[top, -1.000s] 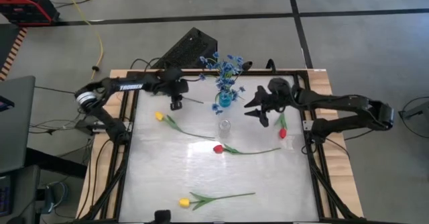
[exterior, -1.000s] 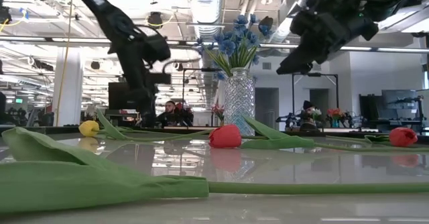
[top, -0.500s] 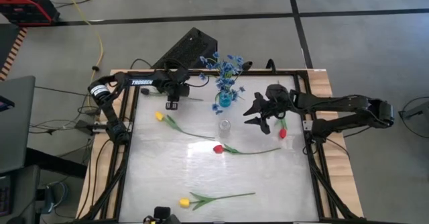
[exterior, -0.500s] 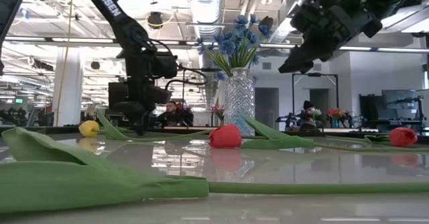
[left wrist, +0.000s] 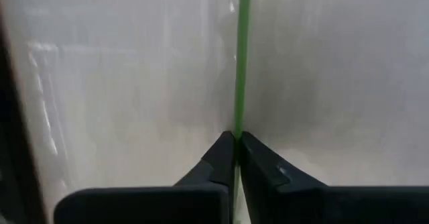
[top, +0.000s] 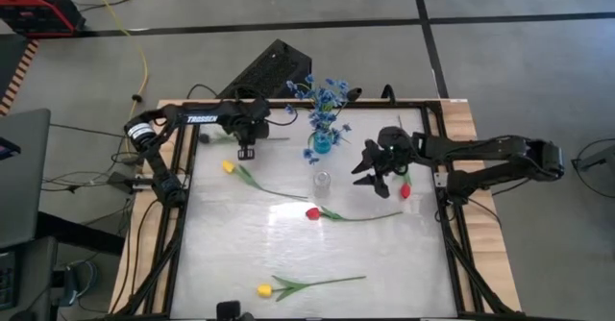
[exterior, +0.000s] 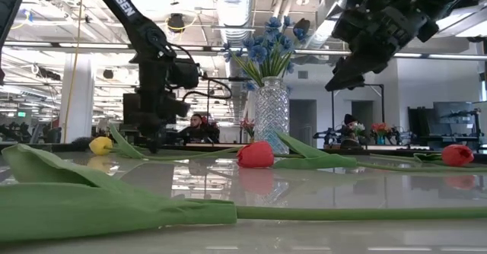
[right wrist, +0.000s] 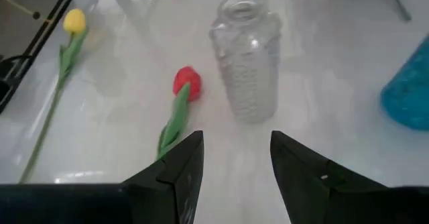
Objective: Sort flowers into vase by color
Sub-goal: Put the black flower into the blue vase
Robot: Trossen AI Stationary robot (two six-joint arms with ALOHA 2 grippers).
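My left gripper (top: 246, 152) stands at the table's far left, pointing down, shut on a thin green stem (left wrist: 241, 63) that lies on the table; its dark bloom shows left of the gripper. The blue vase (top: 322, 141) holds blue flowers (top: 325, 95). A yellow tulip (top: 229, 166), a red tulip (top: 312, 212), another red tulip (top: 405, 191) and a second yellow tulip (top: 264, 289) lie flat on the table. My right gripper (right wrist: 234, 163) hovers open, right of a clear glass vase (right wrist: 247, 63). My left gripper pinches the thin green stem (left wrist: 237, 127) between its two fingertips (left wrist: 221, 153). The fingers come from above, pointing down, and lie across the stem. The stem runs on away from them along the table top (left wrist: 134, 83).
The clear glass vase (top: 322, 180) stands upright just in front of the blue vase. A black frame (top: 187, 196) runs along the table's edges. A dark box (top: 269, 71) sits beyond the far edge. Bare table lies between the middle tulips and the near yellow one.
My left gripper has tipped from slanting to pointing almost straight down, sunk a little onto the green stem and shut on it. My right gripper has drifted toward the table's near edge, closer to the clear glass vase, staying open. The flowers have kept their places.
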